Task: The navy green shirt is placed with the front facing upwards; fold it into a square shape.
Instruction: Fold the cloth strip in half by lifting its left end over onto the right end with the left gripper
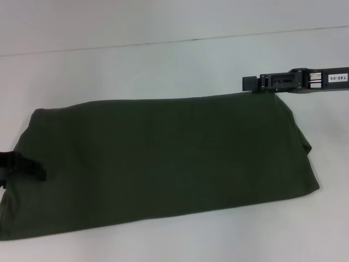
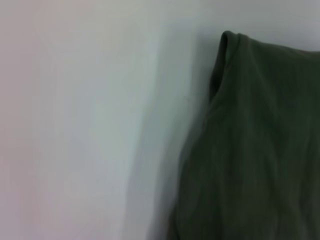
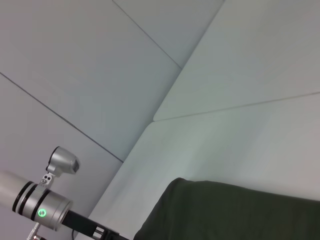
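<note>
Head view: navy green shirt (image 1: 163, 164) folded into a wide band on white table (image 1: 163, 60), plain side up; right gripper (image 1: 251, 83) at far right edge, left gripper (image 1: 24, 166) at left edge, both jaws open. Right wrist view only: left arm's silver wrist (image 3: 37, 205).
</note>
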You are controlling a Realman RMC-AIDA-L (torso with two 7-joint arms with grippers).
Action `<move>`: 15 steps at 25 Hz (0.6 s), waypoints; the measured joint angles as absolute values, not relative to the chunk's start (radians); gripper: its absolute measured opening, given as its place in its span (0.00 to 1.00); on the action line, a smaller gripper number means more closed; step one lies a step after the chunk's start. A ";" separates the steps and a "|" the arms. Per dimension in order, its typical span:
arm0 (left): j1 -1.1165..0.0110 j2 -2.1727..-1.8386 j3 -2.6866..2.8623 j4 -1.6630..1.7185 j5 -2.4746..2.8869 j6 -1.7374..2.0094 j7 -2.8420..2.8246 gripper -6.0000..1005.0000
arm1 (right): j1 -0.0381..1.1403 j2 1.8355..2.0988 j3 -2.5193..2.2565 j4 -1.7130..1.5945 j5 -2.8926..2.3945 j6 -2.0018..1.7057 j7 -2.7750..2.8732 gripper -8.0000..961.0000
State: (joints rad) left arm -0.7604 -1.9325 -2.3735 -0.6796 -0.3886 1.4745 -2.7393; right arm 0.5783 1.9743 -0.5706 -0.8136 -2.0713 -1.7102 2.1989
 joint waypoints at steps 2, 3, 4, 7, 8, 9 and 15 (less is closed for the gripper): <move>-0.763 -1.935 -2.371 -0.679 -0.389 1.475 -2.739 0.84 | 0.578 1.972 -0.571 -0.807 -2.071 -1.710 2.197 0.82; -0.764 -1.936 -2.370 -0.679 -0.389 1.476 -2.739 0.84 | 0.578 1.972 -0.570 -0.806 -2.071 -1.710 2.197 0.82; -0.765 -1.937 -2.368 -0.679 -0.389 1.476 -2.739 0.84 | 0.578 1.972 -0.570 -0.806 -2.071 -1.710 2.196 0.82; -0.773 -1.939 -2.362 -0.670 -0.385 1.478 -2.735 0.84 | 0.578 1.971 -0.569 -0.806 -2.071 -1.711 2.196 0.82; -0.775 -1.939 -2.362 -0.667 -0.385 1.478 -2.730 0.83 | 0.578 1.971 -0.568 -0.805 -2.070 -1.711 2.196 0.82; -0.777 -1.939 -2.361 -0.664 -0.385 1.478 -2.724 0.81 | 0.578 1.971 -0.567 -0.805 -2.070 -1.711 2.197 0.82; -0.789 -1.941 -2.335 -0.676 -0.380 1.484 -2.696 0.68 | 0.578 1.970 -0.549 -0.805 -2.069 -1.721 2.200 0.82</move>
State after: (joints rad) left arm -0.7892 -1.9409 -2.3351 -0.6762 -0.3803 1.4844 -2.6958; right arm 0.5783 1.9702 -0.5491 -0.8053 -2.0693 -1.7214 2.2000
